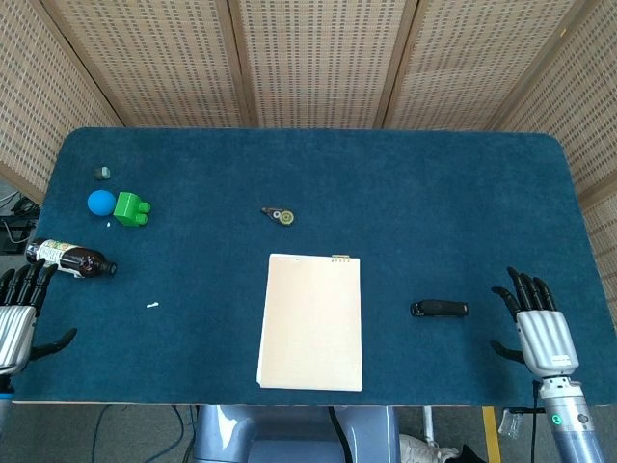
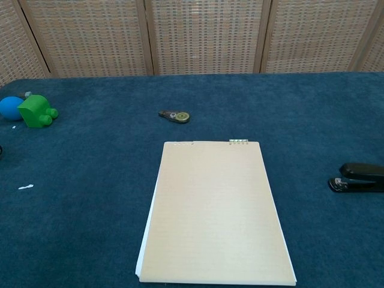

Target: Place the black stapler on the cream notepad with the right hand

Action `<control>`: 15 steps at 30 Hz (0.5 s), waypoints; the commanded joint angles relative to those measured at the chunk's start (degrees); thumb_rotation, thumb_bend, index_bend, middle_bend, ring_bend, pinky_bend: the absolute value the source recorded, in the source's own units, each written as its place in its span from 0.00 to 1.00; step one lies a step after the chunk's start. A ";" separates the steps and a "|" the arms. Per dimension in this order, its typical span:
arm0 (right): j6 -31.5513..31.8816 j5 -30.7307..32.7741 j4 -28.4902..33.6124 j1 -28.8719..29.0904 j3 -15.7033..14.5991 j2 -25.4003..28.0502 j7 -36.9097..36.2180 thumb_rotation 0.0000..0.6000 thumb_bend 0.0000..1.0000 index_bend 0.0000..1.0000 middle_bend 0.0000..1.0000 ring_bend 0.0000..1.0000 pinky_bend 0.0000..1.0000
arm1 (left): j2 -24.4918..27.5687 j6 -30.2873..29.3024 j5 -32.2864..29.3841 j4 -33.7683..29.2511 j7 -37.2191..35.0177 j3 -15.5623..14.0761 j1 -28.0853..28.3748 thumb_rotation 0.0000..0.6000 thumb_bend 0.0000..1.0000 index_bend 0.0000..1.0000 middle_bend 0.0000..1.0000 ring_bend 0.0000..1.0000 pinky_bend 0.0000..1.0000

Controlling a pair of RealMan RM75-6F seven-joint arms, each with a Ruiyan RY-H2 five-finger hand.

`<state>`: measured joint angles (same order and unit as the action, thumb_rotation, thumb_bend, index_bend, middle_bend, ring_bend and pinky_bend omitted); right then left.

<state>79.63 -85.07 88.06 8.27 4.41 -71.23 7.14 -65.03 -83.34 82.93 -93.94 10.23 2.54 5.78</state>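
1. While its long axis is running left to right, the black stapler (image 1: 440,309) is lying flat on the counter (image 1: 434,193), right of the cream notepad (image 1: 311,321) and apart from it.
2. The right robot hand (image 1: 533,323) is hovering just right of it, fingers spread, holding nothing.
3. The left robot hand (image 1: 17,309) is sitting partly cut off at the near-left edge, open and empty.
4. The chest view is cropping the stapler's right end.
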 commanded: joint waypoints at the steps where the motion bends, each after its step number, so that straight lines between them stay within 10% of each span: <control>1: -2.31 1.90 -0.98 1.54 0.93 -1.49 0.88 1.00 0.18 0.31 0.09 0.02 0.17 | -0.06 0.09 -0.13 0.01 0.10 0.06 0.06 1.00 0.22 0.00 0.00 0.00 0.00; 15: -10.17 8.86 -5.18 6.11 3.49 -6.37 3.19 1.00 0.24 0.40 0.15 0.07 0.21 | -0.32 0.53 -0.40 0.27 0.52 0.09 0.32 1.00 0.22 0.00 0.00 0.00 0.00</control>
<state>70.56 -77.21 83.69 13.58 7.42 -76.79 9.81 -65.34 -82.82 82.54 -93.67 10.75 2.62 6.10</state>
